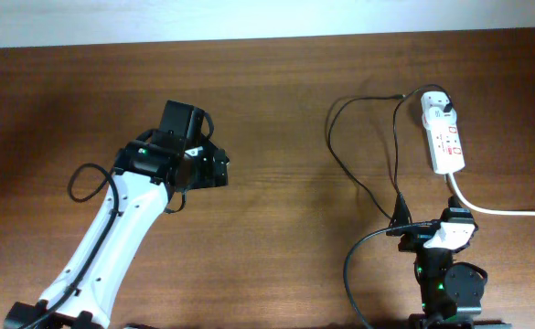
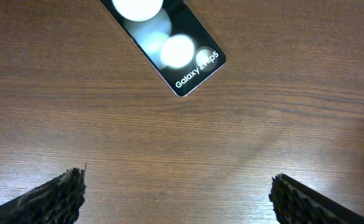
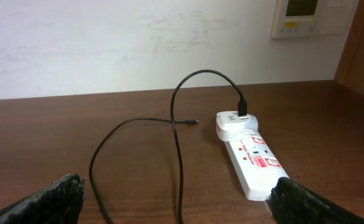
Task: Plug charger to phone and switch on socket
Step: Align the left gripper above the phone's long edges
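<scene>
The phone (image 2: pixel 163 43), black and glossy with two white round spots and white text, lies on the wood at the top of the left wrist view, ahead of my left gripper (image 2: pixel 178 199), which is open and empty. In the overhead view the left gripper (image 1: pixel 214 169) hides the phone. The socket (image 1: pixel 445 137) lies at the right, also in the right wrist view (image 3: pixel 253 162). The charger's cable (image 1: pixel 358 174) loops from the white plug (image 3: pixel 234 124); its tip (image 3: pixel 194 122) lies loose. My right gripper (image 3: pixel 182 211) is open and empty, with one finger beside the socket's near end.
The socket's thick white cord (image 1: pixel 505 210) runs off to the right edge. The charger cable loops lie to the left of the socket. A white wall with a control panel (image 3: pixel 306 15) stands behind the table.
</scene>
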You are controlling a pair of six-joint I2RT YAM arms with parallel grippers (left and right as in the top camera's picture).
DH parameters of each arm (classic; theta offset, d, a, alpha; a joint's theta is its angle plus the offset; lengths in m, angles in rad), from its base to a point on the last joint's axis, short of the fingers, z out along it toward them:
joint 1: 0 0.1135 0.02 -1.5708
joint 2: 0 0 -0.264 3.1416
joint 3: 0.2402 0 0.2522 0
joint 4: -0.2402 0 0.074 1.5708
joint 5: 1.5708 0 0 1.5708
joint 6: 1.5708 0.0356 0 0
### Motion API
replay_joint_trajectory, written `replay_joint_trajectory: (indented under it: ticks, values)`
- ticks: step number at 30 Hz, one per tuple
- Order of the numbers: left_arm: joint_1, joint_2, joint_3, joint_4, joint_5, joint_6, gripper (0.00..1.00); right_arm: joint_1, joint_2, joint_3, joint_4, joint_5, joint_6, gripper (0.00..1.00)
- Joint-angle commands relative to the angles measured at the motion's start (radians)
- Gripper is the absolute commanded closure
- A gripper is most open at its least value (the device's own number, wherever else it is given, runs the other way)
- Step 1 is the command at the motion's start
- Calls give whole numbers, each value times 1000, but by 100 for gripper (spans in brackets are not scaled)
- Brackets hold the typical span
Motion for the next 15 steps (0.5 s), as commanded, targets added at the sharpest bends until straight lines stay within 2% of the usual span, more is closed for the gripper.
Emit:
replay_joint_trajectory:
  ticks: [1,6,15]
  values:
    - [-2,21,19,-1,-15,-13,1,10,-8,-7,-3,15,-1,1]
    - [-2,26,18,22,-75,-13,1,10,-8,-7,-3,15,-1,1]
    - [-2,27,19,103,-78,-13,1,10,-8,-7,-3,15,-1,1]
